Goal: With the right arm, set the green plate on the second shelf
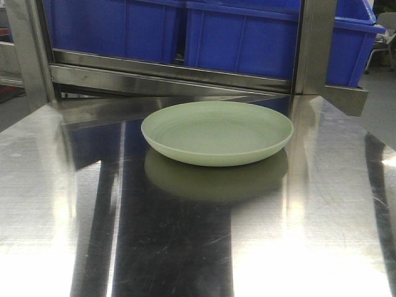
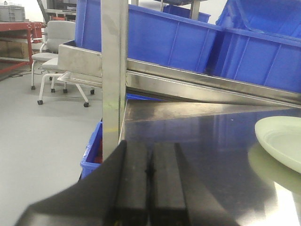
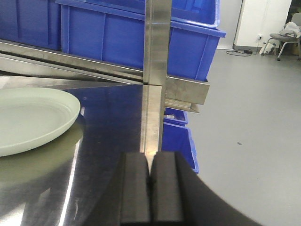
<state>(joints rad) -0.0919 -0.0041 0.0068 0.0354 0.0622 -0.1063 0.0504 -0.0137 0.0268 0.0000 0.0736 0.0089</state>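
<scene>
The pale sage-green plate (image 1: 218, 132) lies flat on the shiny steel shelf surface (image 1: 185, 247), near its middle. Its edge shows at the right of the left wrist view (image 2: 282, 141) and at the left of the right wrist view (image 3: 33, 117). My left gripper (image 2: 149, 162) is shut and empty, well above the steel, well left of the plate. My right gripper (image 3: 150, 172) is shut and empty, right of the plate, in front of a steel upright (image 3: 155, 70). Neither gripper shows in the front view.
Blue plastic bins (image 1: 247, 34) stand on the steel shelf (image 1: 173, 77) above and behind the plate. Steel uprights (image 1: 315, 43) flank it. Another blue bin (image 3: 181, 141) sits below right. Chairs (image 2: 51, 61) stand on the grey floor at left.
</scene>
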